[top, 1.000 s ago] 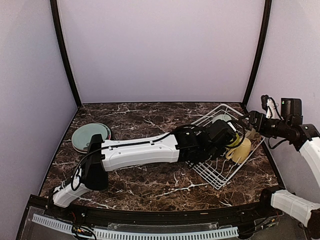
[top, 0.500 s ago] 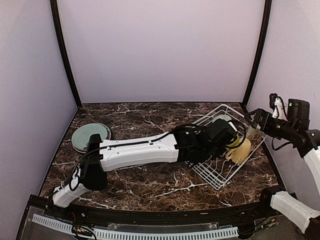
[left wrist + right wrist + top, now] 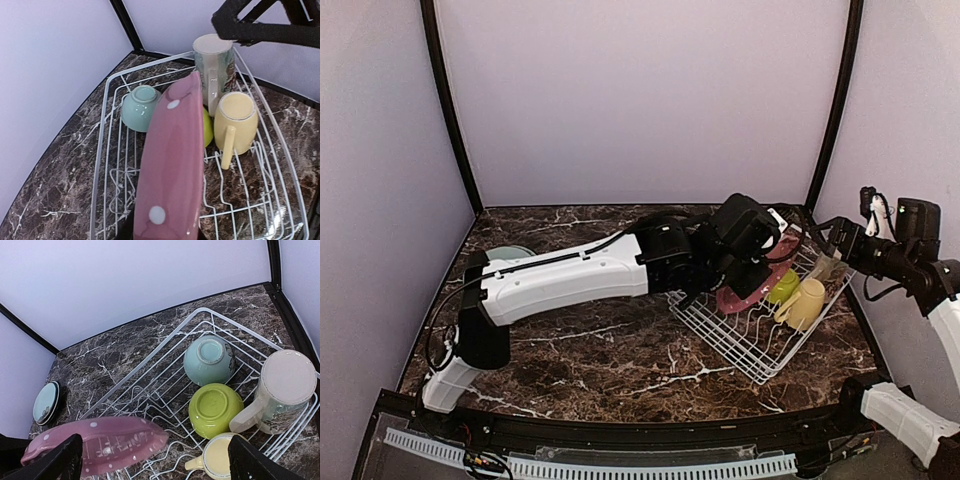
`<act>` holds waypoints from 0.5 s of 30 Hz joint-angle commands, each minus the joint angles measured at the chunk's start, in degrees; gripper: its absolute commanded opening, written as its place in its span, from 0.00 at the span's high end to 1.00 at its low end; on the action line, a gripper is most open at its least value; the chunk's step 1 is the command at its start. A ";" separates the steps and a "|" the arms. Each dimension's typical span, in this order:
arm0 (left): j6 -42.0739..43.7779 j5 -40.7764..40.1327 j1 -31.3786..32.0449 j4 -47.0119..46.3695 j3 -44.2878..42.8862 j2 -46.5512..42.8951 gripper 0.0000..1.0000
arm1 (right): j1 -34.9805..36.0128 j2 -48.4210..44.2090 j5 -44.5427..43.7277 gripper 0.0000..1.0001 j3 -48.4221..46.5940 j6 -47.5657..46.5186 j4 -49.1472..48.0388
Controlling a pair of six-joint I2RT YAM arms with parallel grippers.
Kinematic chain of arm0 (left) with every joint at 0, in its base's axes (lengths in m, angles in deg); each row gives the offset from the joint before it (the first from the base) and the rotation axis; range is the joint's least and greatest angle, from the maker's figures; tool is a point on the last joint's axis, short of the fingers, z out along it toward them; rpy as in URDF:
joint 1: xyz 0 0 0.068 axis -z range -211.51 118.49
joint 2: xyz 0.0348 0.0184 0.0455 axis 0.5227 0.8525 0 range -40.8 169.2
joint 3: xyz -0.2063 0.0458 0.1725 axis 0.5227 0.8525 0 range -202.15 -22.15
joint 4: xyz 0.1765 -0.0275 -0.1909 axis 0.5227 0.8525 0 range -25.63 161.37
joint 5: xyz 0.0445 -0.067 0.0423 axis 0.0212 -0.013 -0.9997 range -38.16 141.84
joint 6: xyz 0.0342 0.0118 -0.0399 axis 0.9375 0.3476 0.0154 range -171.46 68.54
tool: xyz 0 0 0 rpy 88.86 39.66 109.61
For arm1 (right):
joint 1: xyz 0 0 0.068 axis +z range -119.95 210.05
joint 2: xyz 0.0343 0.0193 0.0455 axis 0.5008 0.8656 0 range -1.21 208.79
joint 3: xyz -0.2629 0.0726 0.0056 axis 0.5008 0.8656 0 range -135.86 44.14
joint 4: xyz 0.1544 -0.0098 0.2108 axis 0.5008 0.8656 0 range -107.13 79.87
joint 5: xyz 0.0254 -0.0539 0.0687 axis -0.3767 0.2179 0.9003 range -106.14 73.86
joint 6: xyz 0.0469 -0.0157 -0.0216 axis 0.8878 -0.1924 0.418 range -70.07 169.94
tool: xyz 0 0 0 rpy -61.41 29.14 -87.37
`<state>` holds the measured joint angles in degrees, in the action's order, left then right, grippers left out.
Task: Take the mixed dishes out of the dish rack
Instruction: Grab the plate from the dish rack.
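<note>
Far left: stack of plates (image 3: pixel 47 402) on the marble table (image 3: pixel 620 350), a grey-green one on top and a dark rim under it, well apart from the rack.

Centre: left arm reaches across the table to the rack's left end. The left gripper (image 3: pixel 752 262) is clamped narrowly on the rim of the pink dotted plate (image 3: pixel 172 165). The plate is held edge-on and tilted, over the rack's near-left part. Cannot tell if its lower edge is clear of the prongs.

Right of centre: white wire dish rack (image 3: pixel 760 350) sits at an angle in the table's far right corner.
- Mint bowl (image 3: pixel 209 360): bottom-up, toward the far side of the rack.
- Lime-green bowl (image 3: pixel 215 409): bottom-up, just beside the mint bowl on its near side.
- Yellow mug (image 3: pixel 217 460): next to the lime bowl, handle pointing left in the right wrist view.
- Cream-grey mug (image 3: pixel 285 390): against the rack's right-hand rim, close beside the lime bowl and yellow mug.

Far right: right gripper (image 3: pixel 832 238) hovers above the rack's right end, jaws spread wide, holding nothing.
</note>
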<state>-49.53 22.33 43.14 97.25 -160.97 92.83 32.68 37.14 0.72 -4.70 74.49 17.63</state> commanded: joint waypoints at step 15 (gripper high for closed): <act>-26.87 26.95 -20.23 -26.63 42.52 -39.17 0.99 | 0.19 -0.14 0.38 0.01 0.67 0.53 -1.71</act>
<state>-66.97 42.52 30.53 86.61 -127.53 66.88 32.68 37.14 0.74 -4.70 74.54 17.59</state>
